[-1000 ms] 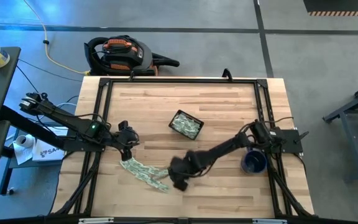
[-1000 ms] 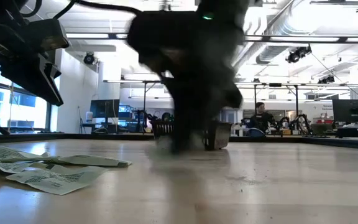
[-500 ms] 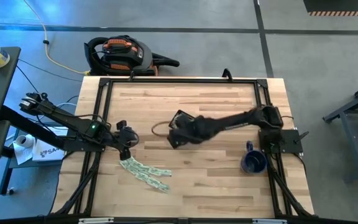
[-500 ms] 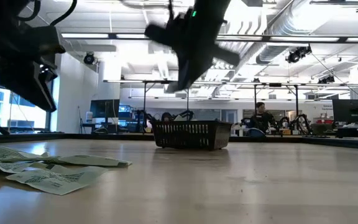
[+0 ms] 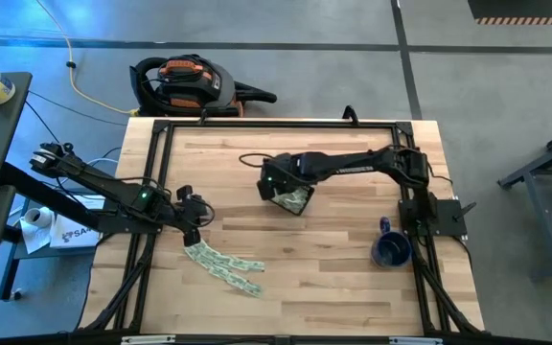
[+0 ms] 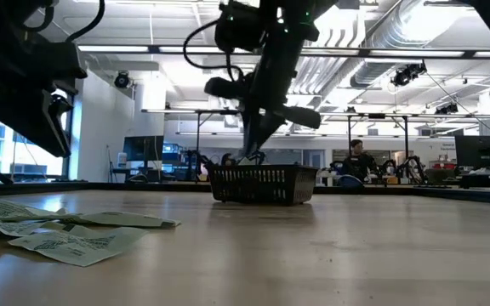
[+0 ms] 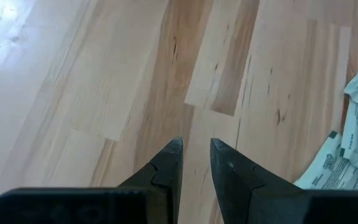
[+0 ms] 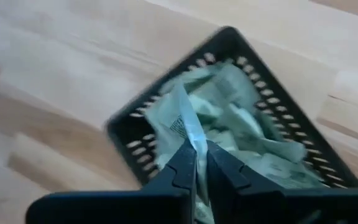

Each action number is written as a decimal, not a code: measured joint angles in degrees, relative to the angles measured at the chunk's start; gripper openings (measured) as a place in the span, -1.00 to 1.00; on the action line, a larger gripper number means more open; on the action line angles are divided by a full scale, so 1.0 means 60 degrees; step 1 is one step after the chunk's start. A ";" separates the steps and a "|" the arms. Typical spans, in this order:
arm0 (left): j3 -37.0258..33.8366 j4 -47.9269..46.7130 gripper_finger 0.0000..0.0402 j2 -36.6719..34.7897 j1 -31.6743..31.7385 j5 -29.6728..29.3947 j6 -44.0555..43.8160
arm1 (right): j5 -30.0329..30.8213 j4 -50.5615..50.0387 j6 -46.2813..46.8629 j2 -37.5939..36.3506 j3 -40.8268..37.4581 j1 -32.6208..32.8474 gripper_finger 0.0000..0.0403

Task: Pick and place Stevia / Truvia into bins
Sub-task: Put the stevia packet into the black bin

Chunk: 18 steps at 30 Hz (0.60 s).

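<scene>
The dark slatted basket stands near the table's middle and holds several pale green sachets. My right gripper hangs just above the basket's left part and is shut on one sachet. A loose pile of sachets lies flat on the wood toward the near left. Just beyond that pile, my left gripper hovers above bare wood. It is open, with nothing between its fingers. My right gripper pinches one sachet between its two fingers and comes at it from above, slanting down. The sachet stands edge-on and sticks out past the fingertips. It is lifted clear, over the sachets in the basket.
A dark blue mug stands near the table's right edge. A black frame runs around the tabletop. Bare wood lies between the pile and the basket.
My right gripper has swung from beside the sachet pile near the front toward the table's far side, rising and rolling its wrist. It now hangs over the basket, still shut on the sachet. The pile and the basket have stayed put.
</scene>
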 joint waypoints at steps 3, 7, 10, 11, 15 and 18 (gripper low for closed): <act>0.0000 -0.0030 -0.43 -0.0004 0.0000 0.0004 0.0001 | -0.0010 -0.0046 0.0430 0.0000 -0.0107 -0.0079 -0.84; 0.0000 -0.0161 -0.43 -0.0004 0.0000 -0.0002 0.0005 | -0.0073 -0.0179 0.0946 0.0000 -0.0207 -0.0103 -0.74; -0.0004 -0.0304 -0.43 -0.0004 0.0000 -0.0004 0.0008 | -0.0229 -0.0093 0.0973 0.0000 -0.0200 -0.0097 -0.62; -0.0004 -0.0291 -0.43 -0.0004 0.0000 -0.0007 0.0008 | -0.0248 -0.0120 0.0970 -0.0012 -0.0200 -0.0093 -0.58; -0.0002 -0.0296 -0.43 -0.0004 0.0000 -0.0007 0.0008 | 0.0281 -0.0179 0.0523 -0.0269 -0.0200 0.0201 -0.41; -0.0001 -0.0290 -0.43 -0.0004 0.0000 -0.0007 0.0005 | 0.0805 -0.0093 -0.0613 -0.0637 -0.0179 0.0690 -0.31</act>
